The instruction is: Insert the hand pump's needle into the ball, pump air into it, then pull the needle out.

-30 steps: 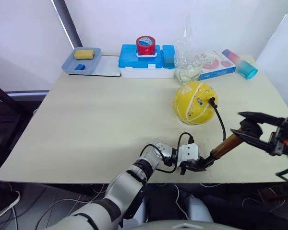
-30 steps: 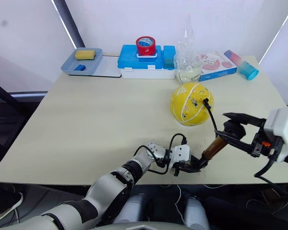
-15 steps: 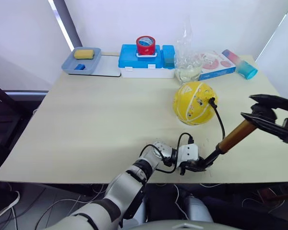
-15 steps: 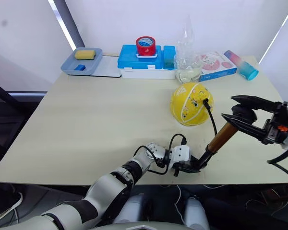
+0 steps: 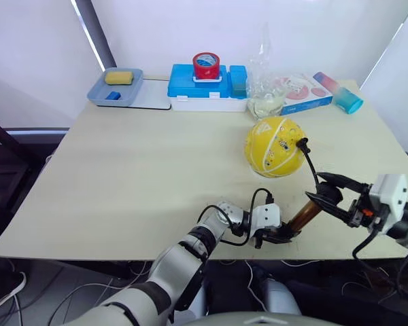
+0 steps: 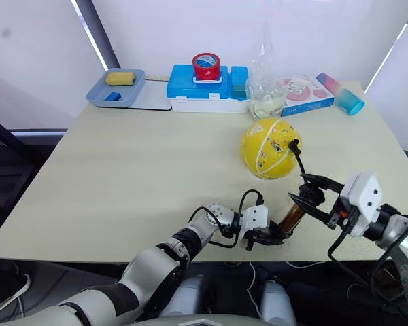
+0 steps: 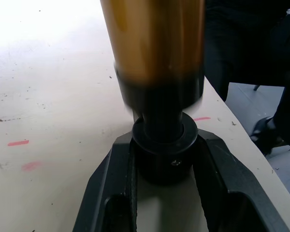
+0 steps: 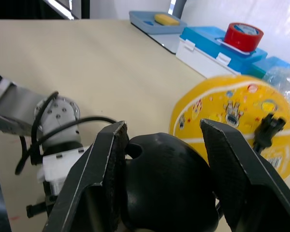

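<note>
Sitting on the pale bench: the ball, a glossy yellow rubber sphere with white stripe lines and small colourful prints. Showing on the ball's right flank: the needle, its small black fitting pressed against the rubber, the pin itself hidden, so judging the insertion step as done. Curving down from that fitting, on the near side of the ball: a thin black hose, slack and looping.

Leaning nearer than the ball, close to the bench's front edge: the hand pump, a slim copper-brown metal cylinder, smooth and shiny, tilting up and to the right. Clamping its black round base end against the bench: the left end effector, its two black fingers pinched narrow on either side of the collar. Gripping the rounded black handle at the pump's upper end: the right end effector, its flat fingers closed on the knob's two sides.

Judging the barrel as mostly pushed in, so pumping being under way, with more strokes possibly wanted and the pulling out of the needle not yet done.

Lying beyond the ball, well apart from it: a hard blue plastic box carrying a red tape roll.
</note>
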Available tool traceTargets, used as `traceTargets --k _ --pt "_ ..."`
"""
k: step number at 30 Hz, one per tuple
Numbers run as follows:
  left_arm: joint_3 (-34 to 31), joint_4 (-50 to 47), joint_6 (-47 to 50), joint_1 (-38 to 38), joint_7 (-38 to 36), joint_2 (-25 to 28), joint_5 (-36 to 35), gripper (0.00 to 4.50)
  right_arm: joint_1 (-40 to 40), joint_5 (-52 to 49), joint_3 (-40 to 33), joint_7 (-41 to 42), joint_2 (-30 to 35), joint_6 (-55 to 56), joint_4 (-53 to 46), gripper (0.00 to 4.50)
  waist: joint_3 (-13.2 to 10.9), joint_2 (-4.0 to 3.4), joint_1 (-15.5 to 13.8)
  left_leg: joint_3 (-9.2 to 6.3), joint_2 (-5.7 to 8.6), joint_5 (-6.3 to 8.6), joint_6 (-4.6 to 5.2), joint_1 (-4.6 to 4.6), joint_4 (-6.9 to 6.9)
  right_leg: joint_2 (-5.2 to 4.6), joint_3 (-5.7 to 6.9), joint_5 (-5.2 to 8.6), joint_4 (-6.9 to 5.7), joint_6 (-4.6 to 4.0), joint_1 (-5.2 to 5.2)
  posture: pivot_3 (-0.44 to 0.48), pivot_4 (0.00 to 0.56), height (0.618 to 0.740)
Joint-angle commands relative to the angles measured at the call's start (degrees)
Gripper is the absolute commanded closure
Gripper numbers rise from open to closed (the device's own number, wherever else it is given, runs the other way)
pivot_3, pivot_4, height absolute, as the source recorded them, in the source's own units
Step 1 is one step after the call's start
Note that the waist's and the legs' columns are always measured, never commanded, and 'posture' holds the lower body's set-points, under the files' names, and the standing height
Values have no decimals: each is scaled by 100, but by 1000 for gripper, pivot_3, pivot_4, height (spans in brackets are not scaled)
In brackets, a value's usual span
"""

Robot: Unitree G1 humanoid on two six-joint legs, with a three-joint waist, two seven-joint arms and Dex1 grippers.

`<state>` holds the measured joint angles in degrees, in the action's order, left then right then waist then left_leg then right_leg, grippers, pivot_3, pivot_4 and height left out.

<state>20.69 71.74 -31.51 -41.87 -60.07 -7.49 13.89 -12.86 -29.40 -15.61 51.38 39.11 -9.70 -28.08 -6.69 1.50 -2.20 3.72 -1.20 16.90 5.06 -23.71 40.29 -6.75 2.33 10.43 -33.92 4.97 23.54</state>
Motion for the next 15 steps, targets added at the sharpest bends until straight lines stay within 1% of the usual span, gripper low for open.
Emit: traceTargets --k 1,5,8,10,12,15 --pt "169 205 105 107 -68 42 239 3390 -85 25 242 101 -56 -49 152 2577 1 -2 1 0 0 0 -1 0 0 -1 0 0 0 0 0 0 150 737" --pt "177 207 103 93 -74 45 239 3390 125 -275 -202 60 173 -190 -135 2577 -1 -5 -4 0 0 -1 -2 -1 0 -1 0 -1 0 -1 1 0 150 737" --pt "181 207 100 91 -80 47 238 3390 234 -557 -605 47 419 -396 -358 2577 -14 -24 -5 1 2 -1 -1 -4 0 -4 0 -1 1 -1 3 0 150 737" --pt "181 208 102 89 -84 53 236 3390 337 -898 -1030 21 642 -631 -536 2577 -20 -46 -7 1 1 -1 -2 -4 0 -4 0 -1 0 -1 4 0 150 737" --pt "189 209 102 90 -87 58 235 3390 415 -1242 -1455 10 875 -892 -703 2577 -21 -47 -11 2 2 -1 -2 -4 0 -5 0 -1 0 -1 4 0 150 737" --pt "194 209 103 90 -88 59 232 3390 475 -1660 -1896 -49 1114 -1211 -876 2579 -24 -45 -12 1 1 -1 -1 -4 0 -4 5 -1 1 -2 3 0 150 737"
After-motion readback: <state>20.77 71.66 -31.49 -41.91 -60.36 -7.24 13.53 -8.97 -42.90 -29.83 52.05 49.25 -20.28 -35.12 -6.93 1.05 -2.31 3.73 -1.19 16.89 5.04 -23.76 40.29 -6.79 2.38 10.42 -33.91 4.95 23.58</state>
